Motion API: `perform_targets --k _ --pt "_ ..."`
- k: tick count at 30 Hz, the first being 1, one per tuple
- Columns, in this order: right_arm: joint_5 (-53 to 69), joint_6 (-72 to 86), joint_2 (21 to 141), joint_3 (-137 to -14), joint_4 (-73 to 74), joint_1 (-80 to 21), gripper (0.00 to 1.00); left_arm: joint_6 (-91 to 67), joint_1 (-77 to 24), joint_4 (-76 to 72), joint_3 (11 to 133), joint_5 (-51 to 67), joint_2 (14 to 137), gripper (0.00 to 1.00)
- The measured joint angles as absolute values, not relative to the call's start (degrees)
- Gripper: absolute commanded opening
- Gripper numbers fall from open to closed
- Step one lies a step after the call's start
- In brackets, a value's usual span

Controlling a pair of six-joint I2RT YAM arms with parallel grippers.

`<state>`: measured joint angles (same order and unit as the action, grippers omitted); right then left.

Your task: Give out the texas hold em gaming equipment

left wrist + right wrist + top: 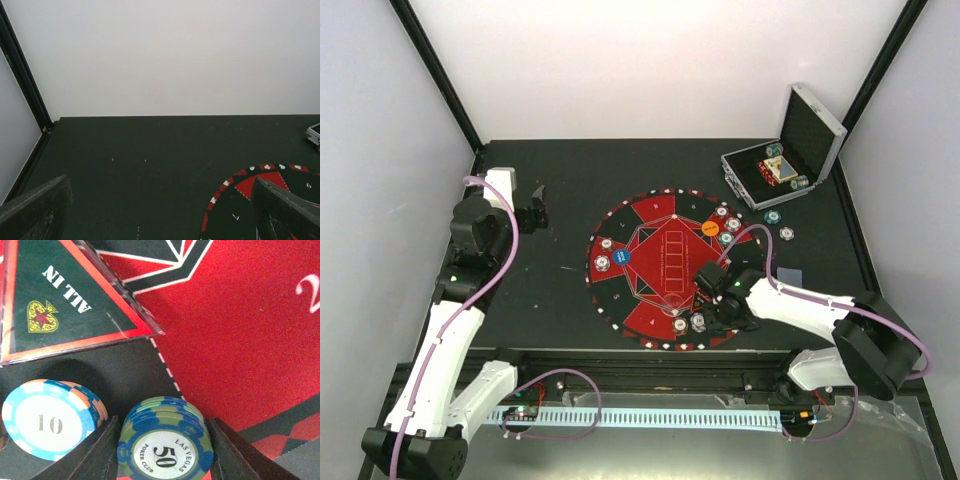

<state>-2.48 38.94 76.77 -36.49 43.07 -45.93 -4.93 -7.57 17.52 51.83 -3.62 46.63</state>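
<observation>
The right claw (164, 421) points down over the near part of the big round red-and-black mat (665, 265). Its two fingers (100, 452) flank a short stack of green-and-blue round poker chips marked 50 (165, 452). The jaws stand part-way apart. The stack fills the gap between them, and I cannot tell whether they press it or merely bracket it. The lower frame edge cuts off the stack's near rim. From above, the claw itself hides the stack.

Just left of the claw's left finger lies a second stack of chips. It has a white-and-light-blue chip marked 10 (50, 422) on top and orange edges peeping out beneath. Ahead of the claw and to its left sits a black triangular marker with a red border reading ALL IN (65, 300), its top and left cut off.

The left claw (160, 185) hangs spread wide over the bare dark counter (150, 150), with nothing between its fingers. Only the mat's edge and a corner of the silver case show to its right.

The silver hinged metal case (790, 150) stands open far ahead of the right claw, its contents too small to read.
</observation>
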Motion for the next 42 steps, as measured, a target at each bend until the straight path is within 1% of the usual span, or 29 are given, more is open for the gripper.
perform_targets --k 10,17,18,21,24,27,31,36,42 --pt "-2.85 39.18 76.42 -36.49 43.53 -45.93 0.53 -4.93 -7.57 17.52 51.83 -3.62 46.63 0.99" --pt "-4.62 40.14 72.95 -37.3 47.64 -45.93 0.56 -4.95 -7.57 17.52 51.83 -3.62 46.63 0.99" --pt "-4.84 40.23 72.53 -37.89 48.23 -45.93 0.59 -4.95 -7.57 17.52 51.83 -3.62 46.63 0.99" --pt "-6.24 40.29 71.5 -40.77 50.19 -45.89 0.61 -4.95 -7.57 17.5 51.83 -3.6 46.63 0.99" --pt "-8.47 39.29 71.53 -46.5 51.66 -44.34 0.64 -4.95 -7.57 17.52 51.83 -3.6 46.63 0.99" --pt "-10.02 36.69 72.38 -52.01 50.74 -38.94 0.66 -4.97 -7.57 17.5 51.83 -3.6 46.63 0.99" --pt "-10.9 31.66 76.51 -57.95 46.85 -27.86 0.67 -4.97 -7.57 17.52 51.83 -3.53 46.63 0.99" --pt "-11.0 25.02 88.99 -67.88 42.3 -15.25 0.67 -5.02 -7.57 17.5 51.83 -3.18 46.63 0.99" --pt "-9.34 19.94 103.9 -78.06 39.77 -5.63 0.67 -5.02 -7.57 17.5 51.83 -3.22 46.63 0.99"
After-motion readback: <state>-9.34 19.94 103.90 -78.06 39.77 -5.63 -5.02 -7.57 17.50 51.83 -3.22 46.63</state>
